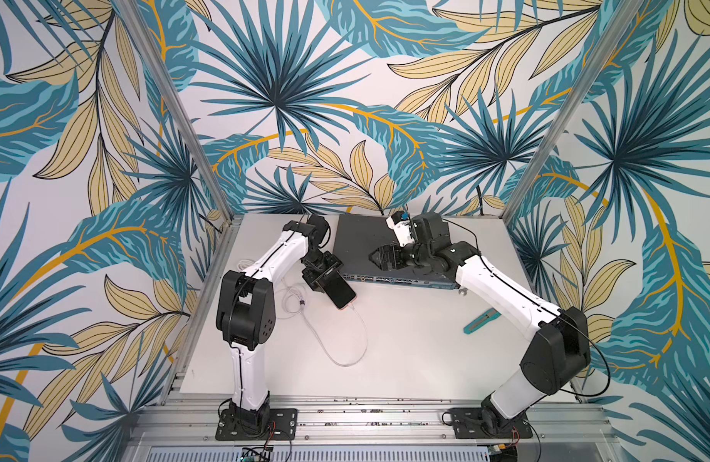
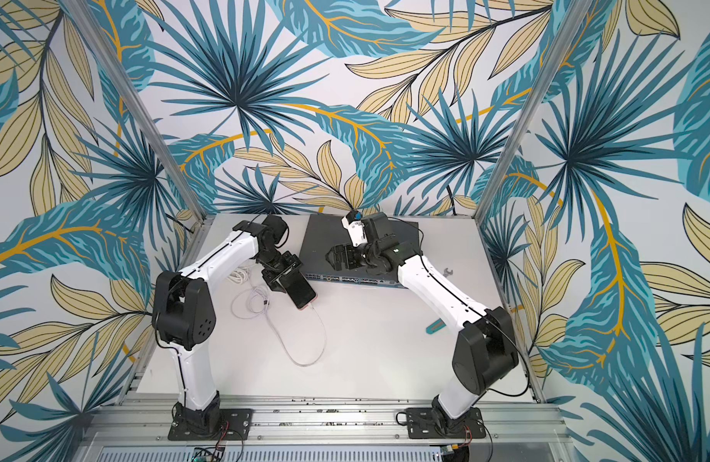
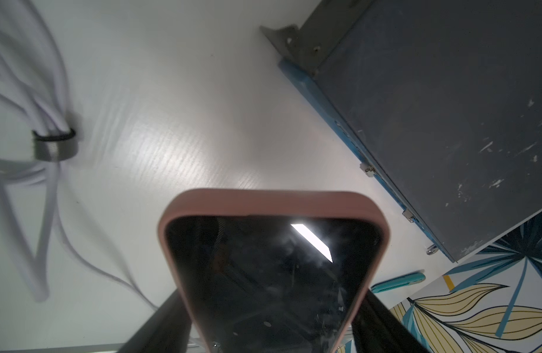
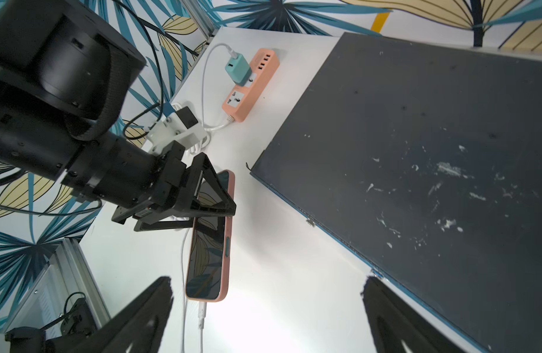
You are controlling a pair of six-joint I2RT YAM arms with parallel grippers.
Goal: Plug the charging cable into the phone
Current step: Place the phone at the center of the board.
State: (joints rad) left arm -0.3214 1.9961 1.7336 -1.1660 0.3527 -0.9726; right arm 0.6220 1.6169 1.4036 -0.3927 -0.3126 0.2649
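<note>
Left of the network switch [image 1: 361,236]: charging cable [image 1: 301,306] is lying slack, its spare length tied so only a loose loop is running to the phone [image 1: 341,292]. Left gripper [image 1: 324,278] is pinching the phone across its long edges, leaving the port end free. The connector [image 4: 202,314] is looking seated there. Over the switch, right gripper [image 1: 385,258] is hanging spread wide, empty. Bare table [image 1: 405,340] before the switch is giving both arms room, though the phone is sitting near the switch's front edge.

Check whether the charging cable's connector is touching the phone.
Touching. In the right wrist view, the white connector of the charging cable runs straight into the end edge of the phone, with no gap showing between them.
</note>
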